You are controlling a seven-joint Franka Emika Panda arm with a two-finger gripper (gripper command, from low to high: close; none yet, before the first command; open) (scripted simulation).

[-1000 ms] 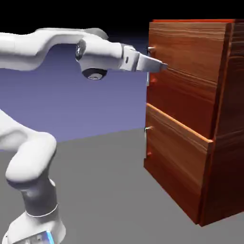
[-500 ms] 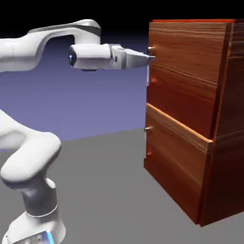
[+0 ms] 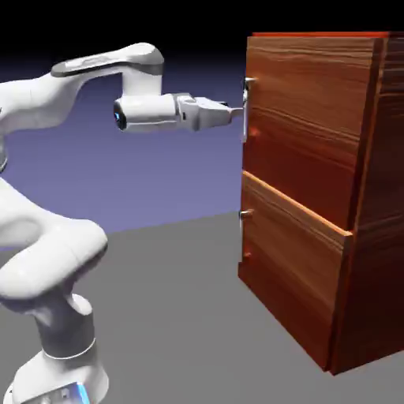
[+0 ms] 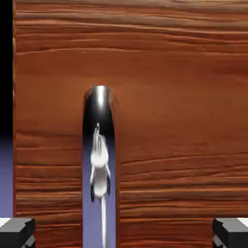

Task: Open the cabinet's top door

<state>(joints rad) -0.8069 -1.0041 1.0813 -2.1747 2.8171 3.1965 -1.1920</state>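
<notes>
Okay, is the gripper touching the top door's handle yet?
Apart. The hand view shows the gripper open around the handle, with wood of the top door visible between it and each fingertip.

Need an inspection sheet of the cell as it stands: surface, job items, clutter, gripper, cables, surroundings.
Surface: grey floor, nothing seen lying on it
Cabinet: upright, reddish-brown wood grain
Top door: closed
Top handle: silver, vertical, between the fingertips in the hand view, off-centre toward its left
Lower door: closed, own silver handle
Clutter: nothing seen
Gripper: open, at the top handle, not clamped
Cables: nothing seen
Surroundings: blue-violet backdrop, black above
</notes>
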